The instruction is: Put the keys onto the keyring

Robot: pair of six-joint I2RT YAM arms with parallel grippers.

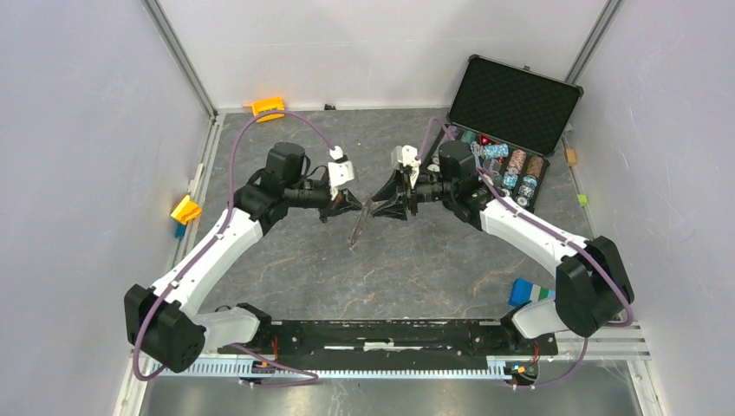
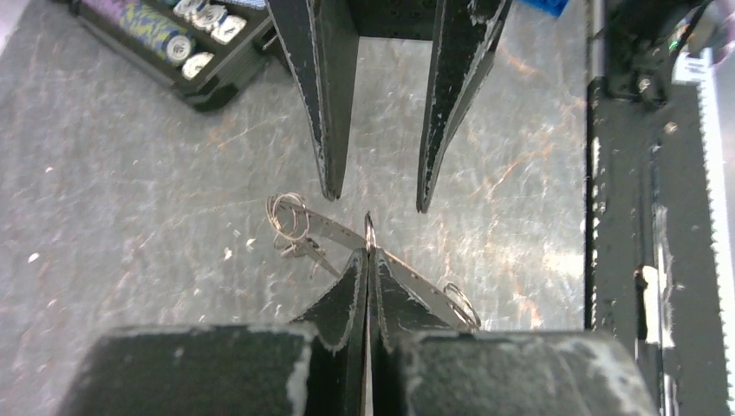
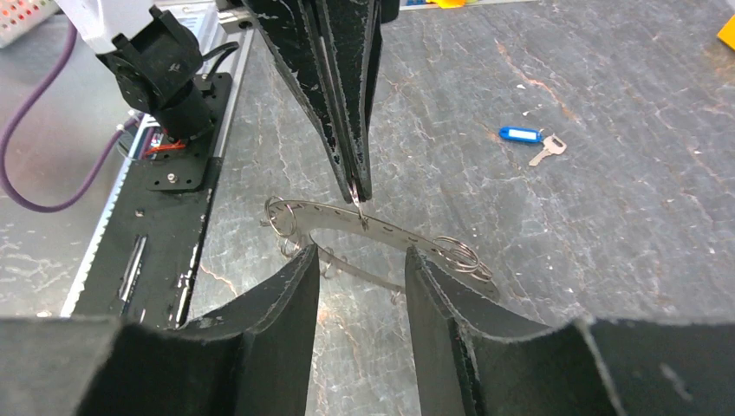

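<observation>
The left gripper (image 3: 358,186) is closed tight, its two fingers pressed flat together and pinching a small wire ring on the upper edge of the keyring (image 3: 390,232). The keyring is a flat grey perforated band with small split rings bunched at each end, and it hangs above the table (image 1: 416,269) between the two arms.

The right gripper (image 2: 375,201) faces the left one from the right with its jaws wide apart and nothing in them. Its tips stand on either side of the pinch point, just beside the band. Whether they touch it cannot be told.

A key with a blue tag (image 3: 520,134) lies on the table beyond the band on the far side. In the top view the left arm covers it.

An open black case (image 1: 516,104) with rows of poker chips (image 1: 511,169) sits at the far right. An orange block (image 1: 268,107) lies at the far edge, a yellow block (image 1: 185,209) at the left edge, and a blue and green block (image 1: 529,292) near the right arm's base.
</observation>
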